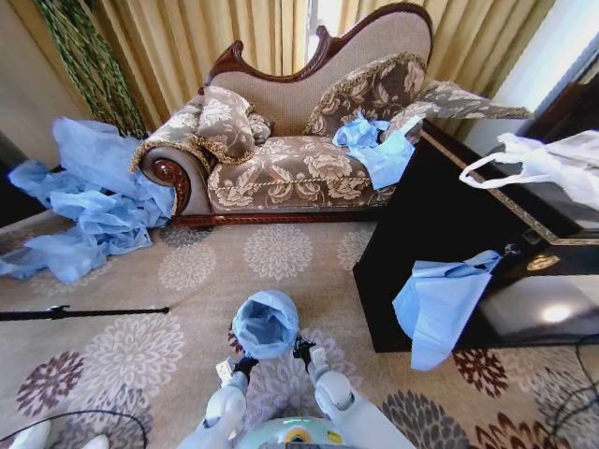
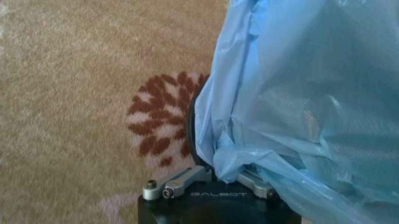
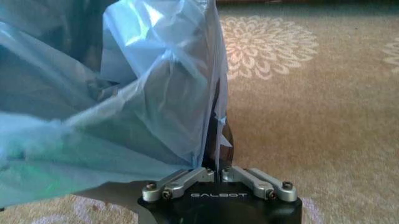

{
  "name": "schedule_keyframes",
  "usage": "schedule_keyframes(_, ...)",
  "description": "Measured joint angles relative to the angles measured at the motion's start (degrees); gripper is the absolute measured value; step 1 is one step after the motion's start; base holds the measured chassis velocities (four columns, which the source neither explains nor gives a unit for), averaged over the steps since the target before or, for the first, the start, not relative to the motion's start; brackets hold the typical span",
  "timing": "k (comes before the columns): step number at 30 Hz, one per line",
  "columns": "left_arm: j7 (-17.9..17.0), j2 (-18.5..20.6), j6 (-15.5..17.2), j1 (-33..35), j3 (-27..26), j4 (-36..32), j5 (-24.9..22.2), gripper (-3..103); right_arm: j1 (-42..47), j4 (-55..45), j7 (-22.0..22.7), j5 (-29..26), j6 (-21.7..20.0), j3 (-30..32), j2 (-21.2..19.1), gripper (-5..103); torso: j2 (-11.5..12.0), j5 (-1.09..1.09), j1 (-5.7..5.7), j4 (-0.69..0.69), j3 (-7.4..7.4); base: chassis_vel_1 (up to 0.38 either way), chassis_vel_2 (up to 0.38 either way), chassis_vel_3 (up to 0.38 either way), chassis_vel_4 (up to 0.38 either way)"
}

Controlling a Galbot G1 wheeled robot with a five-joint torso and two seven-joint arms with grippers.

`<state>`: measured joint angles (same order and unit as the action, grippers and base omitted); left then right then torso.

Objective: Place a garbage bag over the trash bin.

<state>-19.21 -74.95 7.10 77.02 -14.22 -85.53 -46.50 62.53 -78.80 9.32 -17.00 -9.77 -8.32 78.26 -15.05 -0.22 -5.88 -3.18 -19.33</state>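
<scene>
Trash bin (image 1: 236,341) upright, garbage bag (image 1: 266,324) over rim; both grippers' jaws pinching bag.

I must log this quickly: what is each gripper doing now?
Left gripper: shut on the garbage bag beside the trash bin.
Right gripper: shut on the garbage bag's edge.

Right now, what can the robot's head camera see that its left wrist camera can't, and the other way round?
Head view alone: the sofa, a heap of blue sheeting on the floor beside it, a dark cabinet, a white bag, and the right gripper at the bin's side. Left wrist view alone: a close look at the left gripper's black finger showing beside the plastic. Both share the garbage bag over the bin, the left gripper and the flowered carpet.
</scene>
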Motion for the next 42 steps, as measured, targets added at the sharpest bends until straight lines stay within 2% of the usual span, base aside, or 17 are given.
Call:
schedule_keyframes(7,-0.2,-0.08,-0.16,-1.3,-1.47,0.72,0.02,0,-1.23,1.92,-0.72,0.77,0.73,0.46,1.78,0,0.0,0.0,0.0,0.0,0.0,0.0,0.0,0.0,0.0)
schedule_keyframes(15,0.2,-0.01,1.02,-0.88,-4.89,1.1,-0.27,0,-2.63,9.54,-3.95,4.32,3.1,4.48,4.5,0,0.0,0.02,0.0,0.02,0.0,0.0,0.0,0.0,0.0)
schedule_keyframes(26,0.61,-0.38,1.52,-1.57,-5.06,2.37,-0.45,0,-3.12,11.32,-4.63,4.63,5.08,5.65,5.85,0,0.0,0.02,0.0,0.01,0.0,0.0,0.0,0.0,0.0)
schedule_keyframes(27,0.73,-0.4,1.57,-1.36,-5.06,1.95,-0.45,0,-3.08,11.05,-4.48,4.84,5.14,5.59,5.84,-3,0.0,0.02,0.0,0.01,0.0,0.0,0.0,0.0,0.0)
schedule_keyframes(29,1.4,-0.27,1.32,-0.4,-5.14,0.34,-0.53,-1,-2.67,9.47,-3.46,4.88,5.33,5.08,5.27,8,0.0,0.02,0.0,0.02,-0.01,0.0,0.0,0.0,0.0)
schedule_keyframes(30,1.4,-0.27,1.32,-0.4,-5.14,0.34,-0.53,-1,-2.67,9.47,-3.46,4.88,5.33,5.08,5.27,8,0.0,0.02,0.0,0.02,-0.01,0.0,0.0,0.0,0.0)
schedule_keyframes(32,3.54,-0.04,-0.38,0.94,-5.95,-1.9,-0.58,9,-1.77,7.06,-2.13,4.86,5.61,4.67,3.75,8,0.0,0.01,0.0,0.02,-0.01,0.0,0.0,0.0,0.0)
schedule_keyframes(33,3.54,-0.04,-0.38,0.94,-5.95,-1.9,-0.58,9,-1.77,7.06,-2.13,4.86,5.61,4.67,3.75,8,0.0,0.01,0.0,0.02,-0.01,0.0,0.0,0.0,0.0)
schedule_keyframes(34,4.6,0.0,-0.83,1.45,-6.42,-2.86,-0.58,15,-1.33,6.06,-1.81,4.79,5.62,4.56,3.07,18,0.0,0.01,0.0,0.01,-0.01,0.0,0.0,0.0,0.0)
schedule_keyframes(35,6.21,0.07,-1.24,2.43,-7.34,-4.6,-0.57,20,-0.49,4.15,-1.32,4.49,5.61,4.52,1.84,18,0.0,0.02,0.0,0.01,-0.01,0.0,0.0,0.0,0.0)
schedule_keyframes(36,7.07,0.24,-1.45,3.31,-8.01,-6.08,-0.5,25,0.34,2.53,-0.99,4.09,5.59,4.53,0.87,29,0.0,0.02,0.0,0.02,-0.01,0.0,0.0,0.0,0.0)
schedule_keyframes(37,7.07,0.24,-1.45,3.31,-8.01,-6.08,-0.5,25,0.34,2.53,-0.99,4.09,5.59,4.53,0.87,29,0.0,0.02,0.0,0.02,-0.01,0.0,0.0,0.0,0.0)
schedule_keyframes(38,7.42,0.34,-1.72,4.0,-8.46,-7.22,-0.32,31,1.08,1.28,-0.76,3.87,5.58,4.49,0.2,29,0.0,0.04,0.0,0.02,-0.01,0.0,0.0,0.0,0.0)
schedule_keyframes(39,7.71,0.36,-2.04,4.67,-8.96,-8.26,0.02,36,1.9,0.02,-0.51,3.74,5.6,4.53,-0.42,40,0.0,0.03,0.0,0.02,-0.01,0.0,0.0,0.0,0.0)
schedule_keyframes(40,7.83,0.34,-2.12,4.95,-9.21,-8.65,0.14,36,2.21,-0.43,-0.45,3.71,5.61,4.55,-0.65,40,0.0,0.02,0.0,0.02,-0.01,0.0,0.0,0.0,0.0)
schedule_keyframes(41,8.45,0.22,-2.21,6.22,-10.3,-10.27,0.39,42,3.36,-2.04,-0.35,3.58,5.61,4.58,-1.37,40,0.0,0.02,0.0,0.01,-0.01,0.0,0.0,0.0,0.0)
schedule_keyframes(42,8.72,0.2,-2.26,7.0,-10.85,-11.11,0.5,47,4.09,-2.97,-0.34,3.49,5.61,4.51,-1.73,50,0.0,0.03,0.0,0.01,0.0,0.0,0.0,0.0,0.0)
